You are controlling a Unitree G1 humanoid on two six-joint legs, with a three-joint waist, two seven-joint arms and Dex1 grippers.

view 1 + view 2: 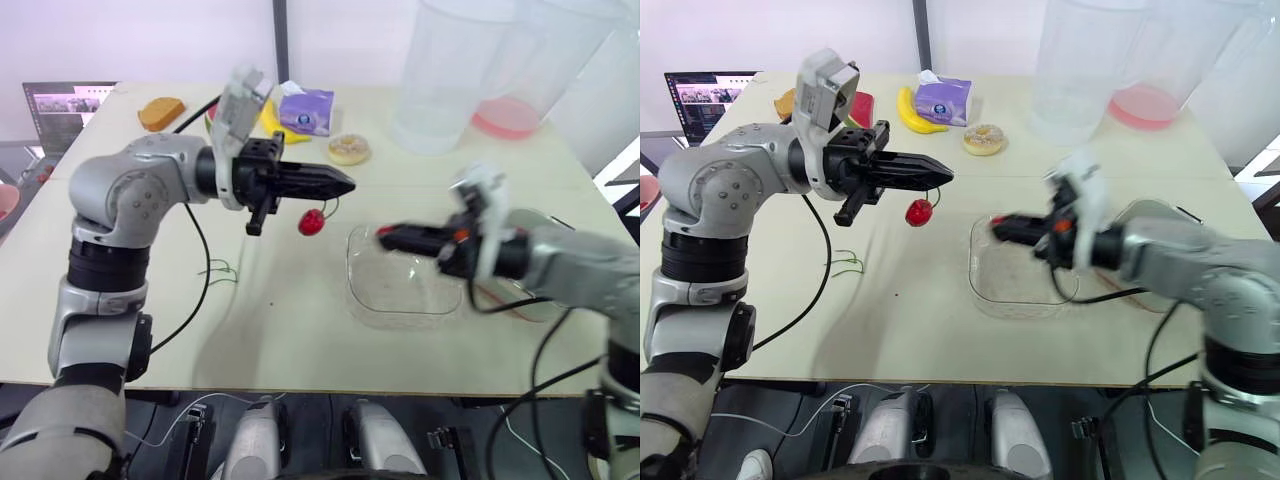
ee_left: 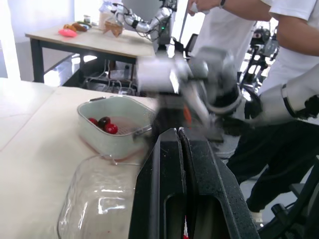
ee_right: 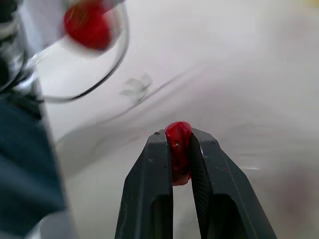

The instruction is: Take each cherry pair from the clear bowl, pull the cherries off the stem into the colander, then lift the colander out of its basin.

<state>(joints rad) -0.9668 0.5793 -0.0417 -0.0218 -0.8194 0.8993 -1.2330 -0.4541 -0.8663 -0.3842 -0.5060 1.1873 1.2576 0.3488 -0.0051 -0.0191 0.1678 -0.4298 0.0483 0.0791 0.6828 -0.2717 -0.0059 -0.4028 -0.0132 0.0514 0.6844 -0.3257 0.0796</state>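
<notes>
The right fingers (image 3: 159,167) were clenched on one cherry (image 3: 178,142) above the clear bowl (image 1: 352,270), short of the colander (image 2: 132,123). Released there, it would probably fall into the bowl. The left fingers (image 1: 335,182), pinched shut on a stem (image 1: 331,207), dangled a second cherry (image 1: 312,222) over the bare surface (image 1: 280,330), where it might drop. The bowl looked empty. The colander, in its basin (image 2: 112,145), held a few cherries.
</notes>
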